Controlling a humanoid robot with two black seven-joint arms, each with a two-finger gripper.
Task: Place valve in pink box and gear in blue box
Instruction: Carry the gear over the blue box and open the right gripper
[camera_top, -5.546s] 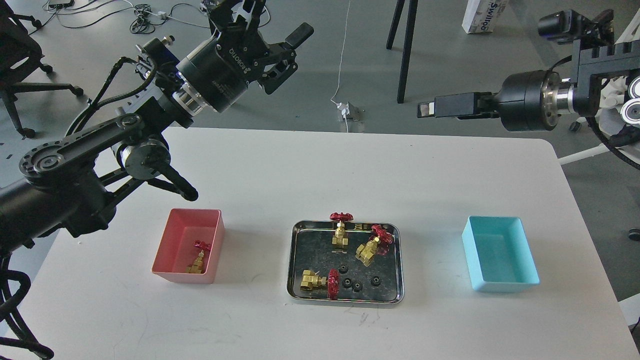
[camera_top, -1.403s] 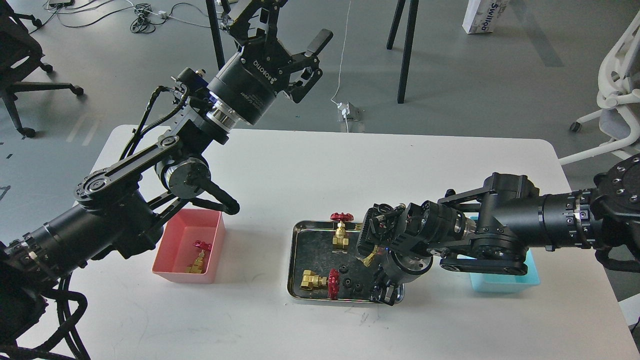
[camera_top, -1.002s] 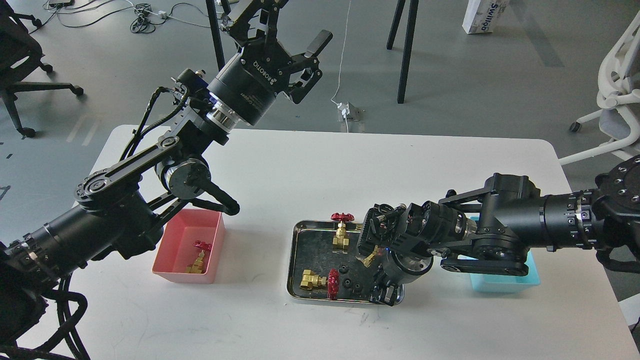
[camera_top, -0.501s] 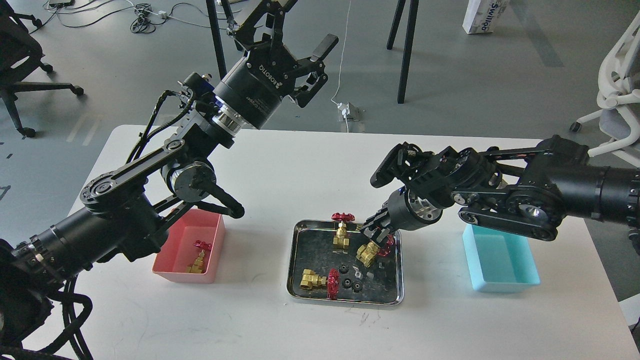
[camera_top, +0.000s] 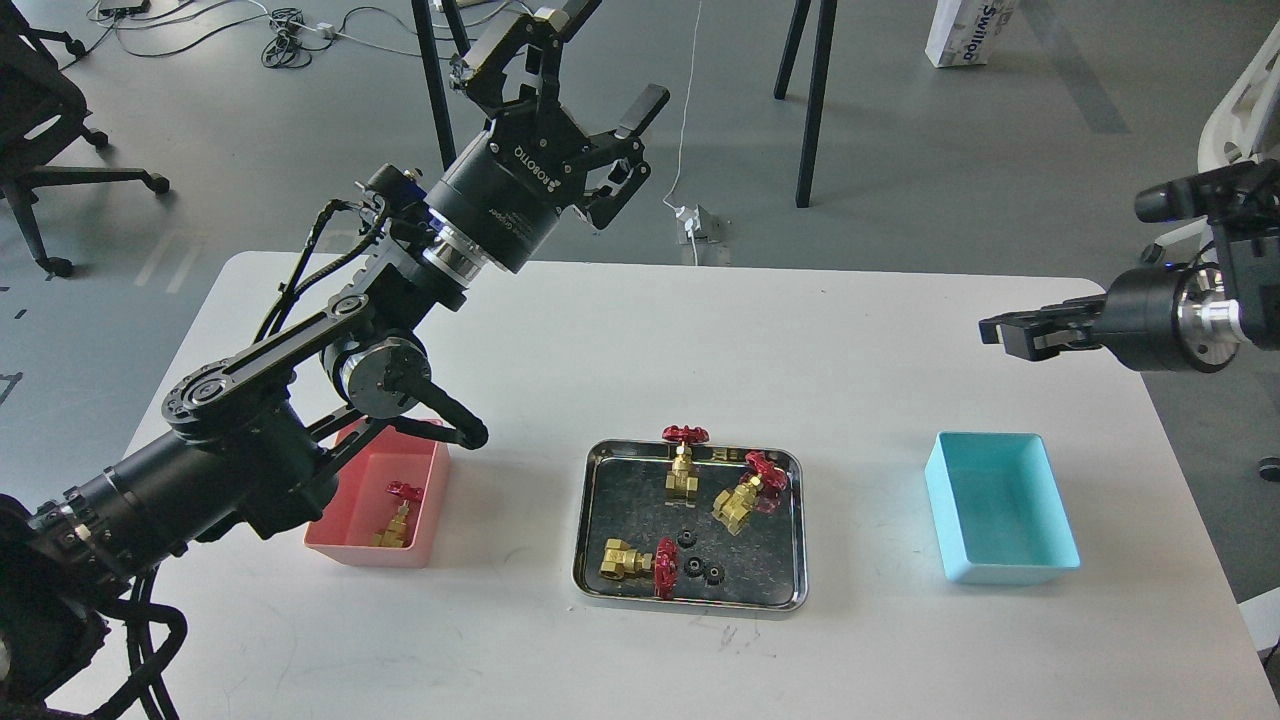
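Head view: we are lifting our right gripper (camera_top: 1000, 330) away from the steel tray (camera_top: 592, 520), its fingers together (one gear gone, presumably pinched); the blue box (camera_top: 1060, 555) is sitting below it, our left gripper (camera_top: 590, 75) hanging spread.

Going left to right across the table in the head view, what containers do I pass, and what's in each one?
Pink box holding one valve → steel tray holding three valves and three visible gears → blue box, nothing visible inside.
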